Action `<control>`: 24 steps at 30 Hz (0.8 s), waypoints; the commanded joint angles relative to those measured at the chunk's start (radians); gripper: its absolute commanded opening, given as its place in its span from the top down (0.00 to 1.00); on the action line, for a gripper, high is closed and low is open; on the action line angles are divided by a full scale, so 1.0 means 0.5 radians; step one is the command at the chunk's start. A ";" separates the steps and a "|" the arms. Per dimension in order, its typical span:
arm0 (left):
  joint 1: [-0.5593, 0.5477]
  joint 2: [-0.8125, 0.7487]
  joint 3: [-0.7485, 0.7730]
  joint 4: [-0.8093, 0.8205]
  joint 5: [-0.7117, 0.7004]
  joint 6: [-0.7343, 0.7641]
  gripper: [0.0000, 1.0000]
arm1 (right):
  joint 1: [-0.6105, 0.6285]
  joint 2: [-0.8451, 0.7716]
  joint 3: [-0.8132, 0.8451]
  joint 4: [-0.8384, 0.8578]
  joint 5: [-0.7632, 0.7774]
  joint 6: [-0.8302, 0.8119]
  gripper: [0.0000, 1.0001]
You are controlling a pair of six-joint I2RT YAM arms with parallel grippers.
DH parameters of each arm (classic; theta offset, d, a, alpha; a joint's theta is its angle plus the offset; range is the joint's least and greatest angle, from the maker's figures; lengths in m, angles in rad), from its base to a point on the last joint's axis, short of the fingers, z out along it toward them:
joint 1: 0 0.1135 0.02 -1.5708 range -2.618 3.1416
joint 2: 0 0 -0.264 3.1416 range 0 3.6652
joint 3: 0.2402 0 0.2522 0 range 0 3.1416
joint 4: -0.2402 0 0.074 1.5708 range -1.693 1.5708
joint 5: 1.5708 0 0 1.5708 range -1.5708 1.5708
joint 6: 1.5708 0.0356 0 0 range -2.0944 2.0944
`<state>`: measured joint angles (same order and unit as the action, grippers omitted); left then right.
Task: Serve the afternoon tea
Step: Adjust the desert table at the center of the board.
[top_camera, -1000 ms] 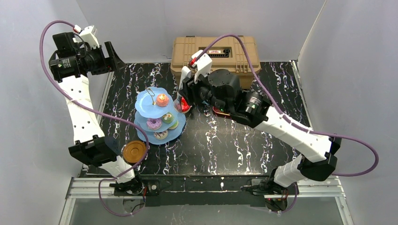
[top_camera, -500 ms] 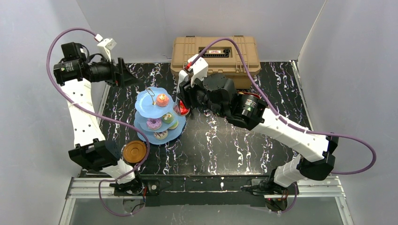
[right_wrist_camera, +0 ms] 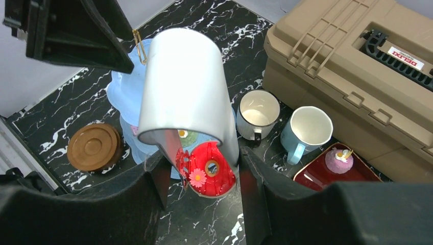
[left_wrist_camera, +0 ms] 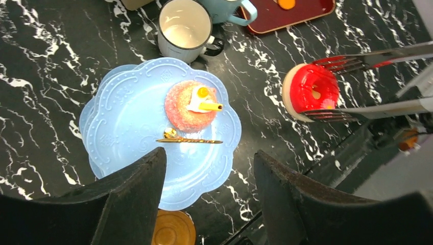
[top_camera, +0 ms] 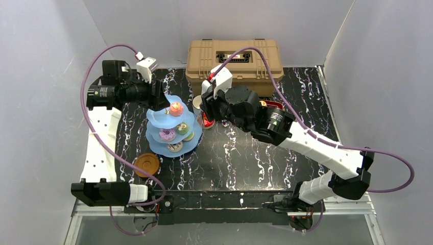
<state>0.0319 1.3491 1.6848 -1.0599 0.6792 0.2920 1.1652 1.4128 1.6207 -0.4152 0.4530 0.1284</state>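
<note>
The light-blue cake stand stands left of centre, with a pink cake on its top tier and donuts on the lower tiers. My left gripper hovers open and empty over the stand. My right gripper is shut on metal tongs. The tongs pinch a red donut above the table just right of the stand. A white mug and a light-blue mug stand behind. A brown saucer lies near the stand's front left.
The tan toolbox sits at the back centre. A dark-red tray with a purple cake lies in front of it, right of the mugs. Grey walls close in the left, back and right sides.
My left arm has swung from the far left wall rightward to above the cake stand. My right gripper with tongs and red donut has shifted slightly right.
</note>
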 commanded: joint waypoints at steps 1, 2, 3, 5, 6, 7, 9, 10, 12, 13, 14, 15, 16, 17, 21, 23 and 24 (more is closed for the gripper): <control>-0.199 -0.170 -0.124 0.252 -0.447 -0.345 0.39 | 0.004 -0.115 -0.014 0.181 0.076 -0.005 0.99; -0.232 -0.176 -0.137 0.265 -0.489 -0.386 0.39 | 0.004 -0.121 -0.026 0.184 0.078 -0.004 0.99; -0.269 -0.181 -0.149 0.278 -0.548 -0.417 0.39 | 0.004 -0.129 -0.037 0.188 0.081 -0.002 0.99; -0.329 -0.184 -0.183 0.309 -0.679 -0.473 0.42 | 0.004 -0.145 -0.057 0.194 0.090 0.001 0.99; -0.352 -0.185 -0.199 0.330 -0.738 -0.507 0.43 | 0.004 -0.152 -0.063 0.195 0.093 0.003 0.99; -0.368 -0.185 -0.215 0.352 -0.803 -0.528 0.45 | 0.004 -0.157 -0.070 0.195 0.096 0.004 0.99; -0.390 -0.188 -0.225 0.407 -0.905 -0.558 0.46 | 0.004 -0.167 -0.077 0.195 0.102 0.004 0.99; -0.397 -0.184 -0.218 0.421 -0.956 -0.563 0.46 | 0.004 -0.171 -0.082 0.195 0.103 0.004 0.99; -0.410 -0.170 -0.202 0.435 -1.060 -0.563 0.48 | 0.005 -0.179 -0.097 0.205 0.103 0.007 0.99; -0.420 -0.157 -0.189 0.430 -1.100 -0.565 0.48 | 0.004 -0.183 -0.106 0.210 0.103 0.009 0.99; -0.430 -0.146 -0.176 0.426 -1.131 -0.568 0.49 | 0.004 -0.184 -0.114 0.216 0.103 0.008 0.99; -0.441 -0.135 -0.171 0.425 -1.152 -0.569 0.50 | 0.004 -0.186 -0.121 0.221 0.103 0.009 0.99; -0.450 -0.130 -0.166 0.429 -1.163 -0.569 0.50 | 0.004 -0.187 -0.128 0.227 0.102 0.012 0.99; -0.457 -0.125 -0.161 0.438 -1.165 -0.570 0.51 | 0.004 -0.187 -0.135 0.231 0.101 0.011 0.99; -0.499 -0.089 -0.164 0.443 -1.164 -0.654 0.51 | 0.004 -0.196 -0.152 0.244 0.086 0.010 0.99; -0.521 -0.083 -0.177 0.446 -1.162 -0.681 0.51 | 0.004 -0.202 -0.156 0.243 0.087 0.010 0.99; -0.528 -0.081 -0.181 0.448 -1.162 -0.694 0.51 | 0.004 -0.207 -0.162 0.244 0.091 0.011 0.99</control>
<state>-0.2119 1.3083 1.5791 -0.8436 0.1207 -0.0135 1.1652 1.3617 1.5402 -0.3828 0.4767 0.1284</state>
